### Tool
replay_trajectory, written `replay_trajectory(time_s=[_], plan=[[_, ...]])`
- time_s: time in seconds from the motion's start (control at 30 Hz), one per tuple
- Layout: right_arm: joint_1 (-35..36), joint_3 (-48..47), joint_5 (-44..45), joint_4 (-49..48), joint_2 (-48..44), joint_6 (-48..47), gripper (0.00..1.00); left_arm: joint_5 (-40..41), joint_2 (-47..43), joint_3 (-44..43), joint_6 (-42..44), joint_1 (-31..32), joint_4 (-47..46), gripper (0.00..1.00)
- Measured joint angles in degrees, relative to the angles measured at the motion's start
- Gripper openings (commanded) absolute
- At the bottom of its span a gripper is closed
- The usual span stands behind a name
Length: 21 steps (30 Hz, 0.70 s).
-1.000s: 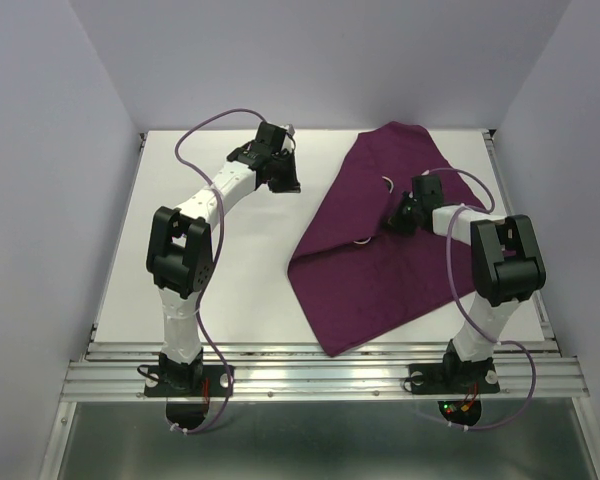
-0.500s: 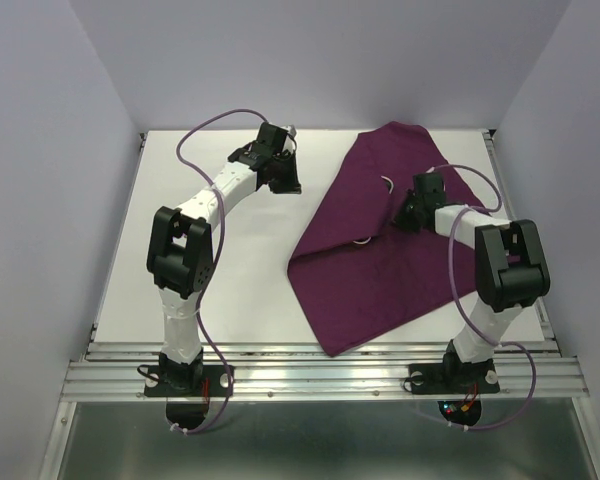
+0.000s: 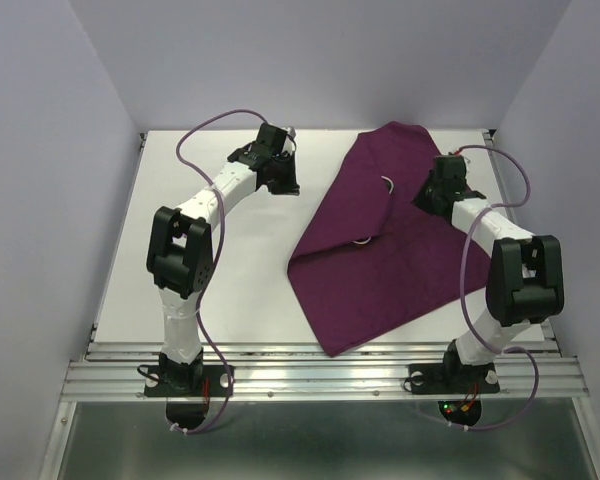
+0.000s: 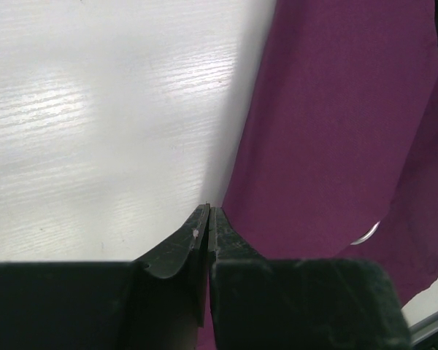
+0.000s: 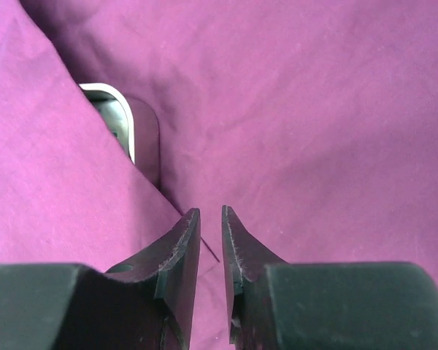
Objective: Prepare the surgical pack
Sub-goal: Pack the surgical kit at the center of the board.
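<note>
White tabletop (image 3: pixel 230 290) carries our purple cloth (image 3: pixel 380 270), folded over the tray (image 5: pixel 123 109). We see the left tool (image 4: pixel 208 213) pinched shut near the cloth's left edge. The right tool (image 5: pixel 210 215), slightly parted and empty, hovers over the cloth beside the tray.

The left arm (image 3: pixel 225 185) reaches forward with the left claw (image 4: pixel 207 219) pinched together, empty. The right arm (image 3: pixel 477 215) stretches forward with the right claw (image 5: pixel 211 219) slightly parted, gripping nothing.

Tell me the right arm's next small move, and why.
Probably lower the right end effector to pinch the purple cloth and draw it over the steel tray: its jaws stand slightly apart, empty, and a tray corner shows at the fold.
</note>
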<state>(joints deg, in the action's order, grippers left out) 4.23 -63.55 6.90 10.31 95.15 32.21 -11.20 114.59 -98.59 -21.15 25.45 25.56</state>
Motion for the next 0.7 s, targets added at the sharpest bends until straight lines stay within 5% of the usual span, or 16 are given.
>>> replay_trajectory(time_s=[0.5, 0.7], plan=[[0.42, 1.62, -3.78, 3.06, -4.26, -0.96, 0.31, 4.26, -13.51, 15.37, 0.33, 1.16, -0.22, 0.15], [12.26, 6.14, -4.15, 6.54, -12.0, -3.23, 0.42, 6.21, -16.17, 16.76, 0.7, 1.05, 0.26, 0.15]])
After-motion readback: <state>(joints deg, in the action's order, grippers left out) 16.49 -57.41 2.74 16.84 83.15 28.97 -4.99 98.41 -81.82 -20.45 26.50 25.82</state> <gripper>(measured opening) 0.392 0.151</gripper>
